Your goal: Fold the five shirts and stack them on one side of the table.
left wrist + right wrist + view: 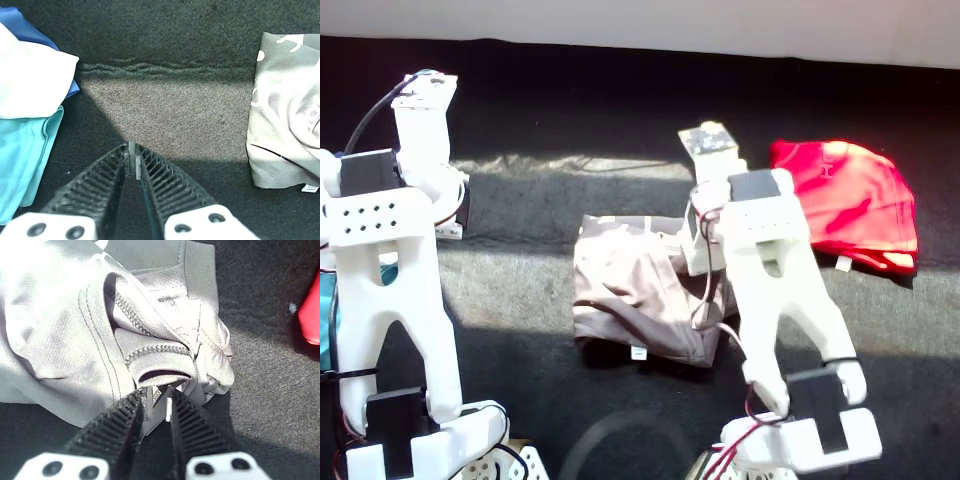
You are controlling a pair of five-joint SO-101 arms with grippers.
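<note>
Three shirts look done: a white shirt [30, 80], a blue shirt [27, 27] and a teal shirt [25, 155] lie piled well to one side of the grey shirt [640, 290]. The left gripper [131, 160] rests between pile and grey shirt, jaws pressed together, empty. The right gripper [160, 405] is narrow, opening over the grey shirt's rumpled edge. This shirt is only partly folded. Beyond it, the red shirt [850, 200] lies untouched.
</note>
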